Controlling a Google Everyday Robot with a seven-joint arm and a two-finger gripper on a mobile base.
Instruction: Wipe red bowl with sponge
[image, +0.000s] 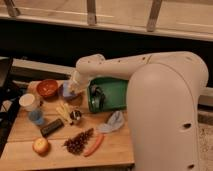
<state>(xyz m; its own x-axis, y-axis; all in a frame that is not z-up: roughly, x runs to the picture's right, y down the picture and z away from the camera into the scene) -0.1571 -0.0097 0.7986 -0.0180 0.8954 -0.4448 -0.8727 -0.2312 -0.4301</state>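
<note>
The red bowl (48, 87) sits at the back left of the wooden table (115, 150). My gripper (71, 90) is at the end of the white arm, just right of the red bowl and low over a bluish-purple bowl (65, 92), which it partly hides. I cannot pick out a sponge; it may be hidden by the gripper or the arm.
A green tray (116, 95) holding a dark object (96, 98) lies right of the gripper. In front are a white cup (29, 101), blue cup (35, 117), yellow sticks (63, 111), small metal cup (76, 115), dark bar (51, 127), apple (41, 145), dark cluster (78, 141), orange stick (93, 145) and blue cloth (112, 122).
</note>
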